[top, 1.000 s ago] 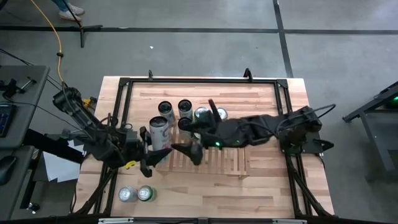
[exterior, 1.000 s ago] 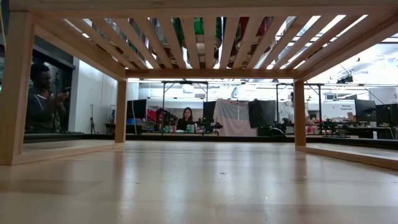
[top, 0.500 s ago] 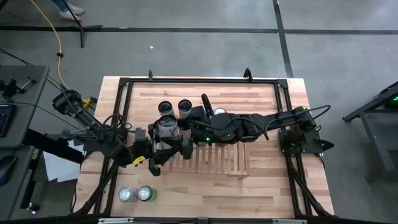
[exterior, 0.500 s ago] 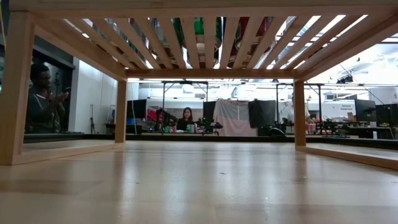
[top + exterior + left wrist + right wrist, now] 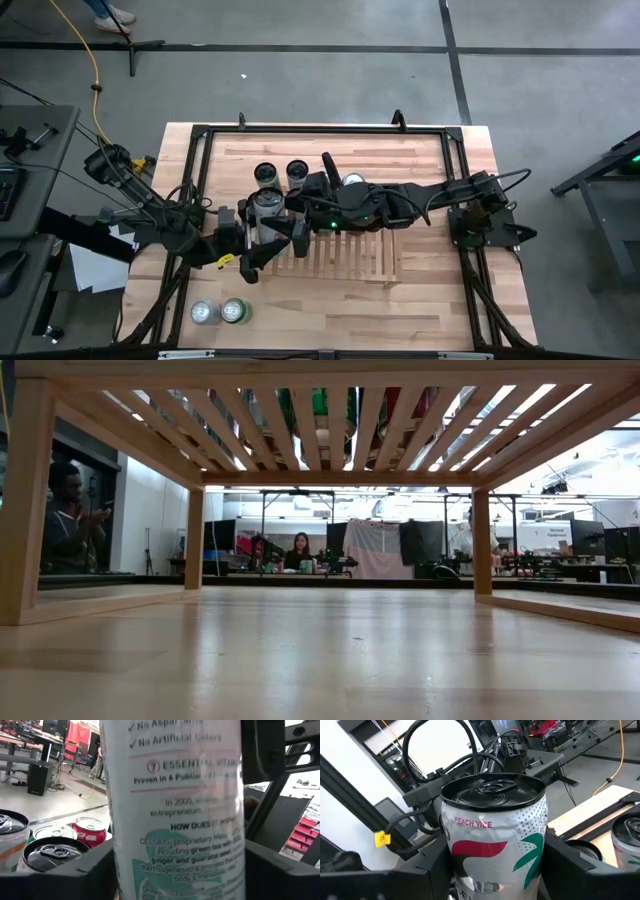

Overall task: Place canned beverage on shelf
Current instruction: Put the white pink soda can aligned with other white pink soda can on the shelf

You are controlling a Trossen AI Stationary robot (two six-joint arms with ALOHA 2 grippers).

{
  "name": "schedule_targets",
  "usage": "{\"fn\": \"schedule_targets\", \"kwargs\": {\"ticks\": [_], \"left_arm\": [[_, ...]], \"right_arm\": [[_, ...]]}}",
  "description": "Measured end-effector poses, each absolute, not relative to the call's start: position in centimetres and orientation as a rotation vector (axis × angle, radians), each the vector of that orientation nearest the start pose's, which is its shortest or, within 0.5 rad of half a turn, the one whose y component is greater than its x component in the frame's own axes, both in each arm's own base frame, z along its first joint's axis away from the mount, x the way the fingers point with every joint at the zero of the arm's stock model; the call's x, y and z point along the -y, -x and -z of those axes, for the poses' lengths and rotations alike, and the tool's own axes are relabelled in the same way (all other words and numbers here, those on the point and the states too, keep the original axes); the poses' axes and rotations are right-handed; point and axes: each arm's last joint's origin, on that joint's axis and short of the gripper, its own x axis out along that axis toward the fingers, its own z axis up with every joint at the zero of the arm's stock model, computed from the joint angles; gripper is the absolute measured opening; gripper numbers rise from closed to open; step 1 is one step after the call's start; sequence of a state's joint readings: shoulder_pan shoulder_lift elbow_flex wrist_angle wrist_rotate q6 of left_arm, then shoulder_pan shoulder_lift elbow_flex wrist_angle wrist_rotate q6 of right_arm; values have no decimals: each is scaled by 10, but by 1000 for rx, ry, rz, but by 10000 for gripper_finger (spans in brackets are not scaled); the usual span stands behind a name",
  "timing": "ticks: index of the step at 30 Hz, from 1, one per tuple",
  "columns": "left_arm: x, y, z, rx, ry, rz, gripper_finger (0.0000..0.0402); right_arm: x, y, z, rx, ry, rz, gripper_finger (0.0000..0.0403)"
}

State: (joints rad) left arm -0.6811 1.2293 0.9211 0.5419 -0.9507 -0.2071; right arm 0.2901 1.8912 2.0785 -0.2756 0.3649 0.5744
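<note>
High view, can: white canned beverage (image 5: 267, 205) upright over the left end of the slatted shelf (image 5: 350, 260), just near of the cans already standing (image 5: 283, 172) at the far edge.
High view, left gripper (image 5: 255, 240): opening around the can from the near-left side.
High view, right gripper (image 5: 285, 222): a second ago well apart over the slats to the right, now drawn in hard against the same can from the right; barely shifted in the last half second.
High view, spare cans (image 5: 221, 312): two on the tabletop (image 5: 430, 310) at the near-left edge, untouched.
Low view: only the underside of the slats, plus a standing person (image 5: 68, 520) and a seated person (image 5: 300, 550) in the room beyond; no change, no gripper showing.
Left wrist view: label side of the can filling the picture, a dark finger (image 5: 75, 875) opening away from each flank; a red can (image 5: 90, 830) and others standing behind.
Right wrist view: black can top and "Peach Vibe" lettering dead ahead, the left arm (image 5: 425, 805) behind it; whether the right claw is clamped or merely set around the can cannot be told.
Meaning for the task: likely a handover or a two-armed steadying just before setting down; can at the shelf but not yet released.
</note>
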Motion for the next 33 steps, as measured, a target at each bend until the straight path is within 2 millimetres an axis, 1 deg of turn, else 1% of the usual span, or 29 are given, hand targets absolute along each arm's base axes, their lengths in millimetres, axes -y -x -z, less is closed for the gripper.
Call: {"fn": "schedule_targets", "kwargs": {"ticks": [2, 5, 9, 12, 15, 19, 26, 33], "left_arm": [[148, -220, -356, 186, 373, -238, 333], [147, -212, -361, 182, 370, -190, 355], [142, -193, -374, 199, 399, -153, 358], [136, -179, -386, 233, 431, -136, 358], [133, -174, -390, 243, 425, -127, 360], [133, -175, -391, 249, 443, -70, 361], [128, -187, -389, 256, 526, 38, 362], [124, -198, -383, 235, 499, 22, 362]], "right_arm": [[-112, -410, -451, -68, -527, 95, 226], [-109, -402, -458, -79, -504, 96, 226], [-108, -388, -470, -75, -476, 90, 226], [-113, -385, -472, -65, -437, 75, 226], [-119, -386, -473, -36, -428, 52, 226], [-121, -389, -472, -18, -425, 50, 226], [-123, -393, -470, -18, -405, 37, 226], [-126, -399, -465, -28, -405, -7, 226]]}}
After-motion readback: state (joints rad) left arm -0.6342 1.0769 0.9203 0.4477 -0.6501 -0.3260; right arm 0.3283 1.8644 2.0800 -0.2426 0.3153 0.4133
